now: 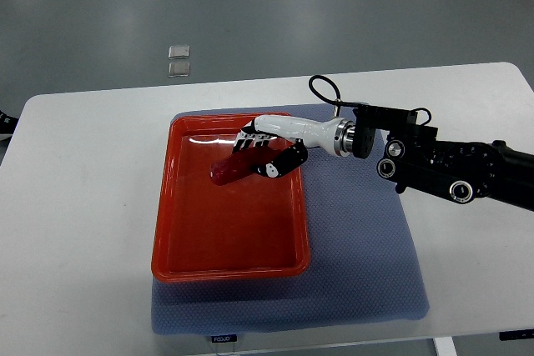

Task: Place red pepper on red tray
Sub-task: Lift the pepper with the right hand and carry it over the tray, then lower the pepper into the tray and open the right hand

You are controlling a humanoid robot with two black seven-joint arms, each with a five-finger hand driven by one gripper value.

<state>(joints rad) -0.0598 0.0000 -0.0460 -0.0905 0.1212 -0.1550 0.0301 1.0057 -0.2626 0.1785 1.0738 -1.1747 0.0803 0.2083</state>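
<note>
A red pepper [229, 172], long and dark red, is over the upper middle of the red tray [188, 243]. My right hand [265, 154] reaches in from the right, white with black fingers, and its fingers curl around the pepper's right end. Whether the pepper touches the tray floor I cannot tell. The left arm is out of sight.
The tray rests on a blue-grey mat [367, 264] on a white table [83, 206]. The right arm's black forearm [450, 168] crosses the mat's upper right. Two small clear squares [178, 59] lie on the floor beyond the table.
</note>
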